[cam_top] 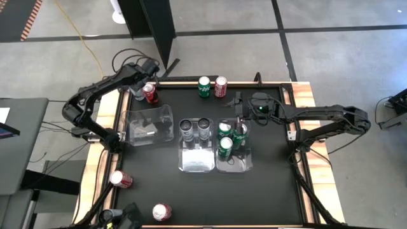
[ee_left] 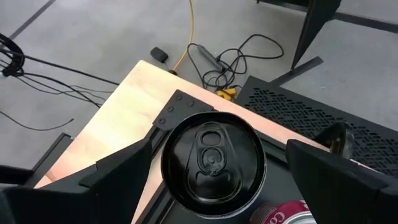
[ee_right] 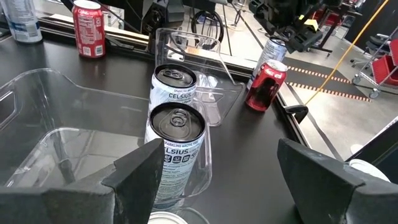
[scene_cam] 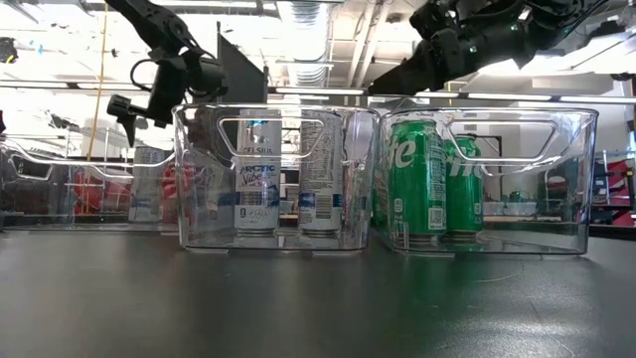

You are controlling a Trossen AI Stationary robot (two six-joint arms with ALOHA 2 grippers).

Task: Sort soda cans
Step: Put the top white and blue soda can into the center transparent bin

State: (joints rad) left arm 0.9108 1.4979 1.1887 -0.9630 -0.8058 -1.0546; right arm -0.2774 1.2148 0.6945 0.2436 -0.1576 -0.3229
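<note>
the left gripper (cam_top: 137, 88), at ten o'clock on the table, hangs wide open astride a dark-topped silver can (ee_left: 213, 163), gripping nothing yet. a red can (cam_top: 150, 93) stands just beside it; closing off-centre could knock it or let the smooth round metal slip. the right gripper (cam_top: 240, 116), at one o'clock of the table's middle over the green cans (cam_top: 224, 147) in a clear, glossy hard plastic bin (cam_top: 245, 166), is open and empty. two silver cans (cam_top: 195, 128) stand in the back of the neighbouring bin.
</note>
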